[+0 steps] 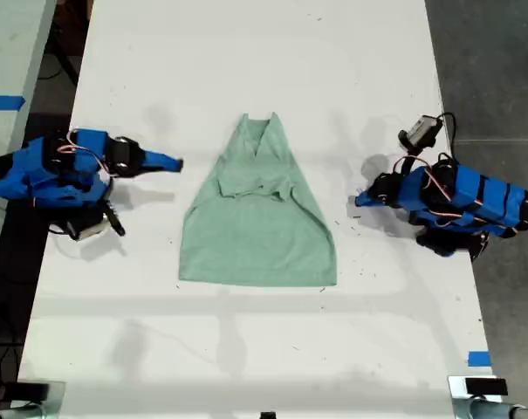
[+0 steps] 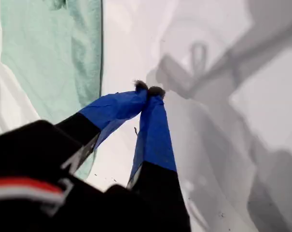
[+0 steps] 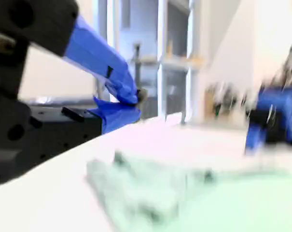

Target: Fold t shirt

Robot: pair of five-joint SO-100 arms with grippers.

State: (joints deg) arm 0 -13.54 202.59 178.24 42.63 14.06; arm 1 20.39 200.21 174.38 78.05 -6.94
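While both grippers are clear, the t shirt (image 1: 257, 218) is seen part-folded on the table (image 1: 246, 349).
My first gripper (image 2: 148, 90) and my second gripper (image 3: 136, 99) are closed, holding nothing.

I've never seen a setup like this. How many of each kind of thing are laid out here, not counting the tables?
Mint-green t-shirt: 1
Blue robot arms: 2
Blue tape pieces: 2
Total: 5
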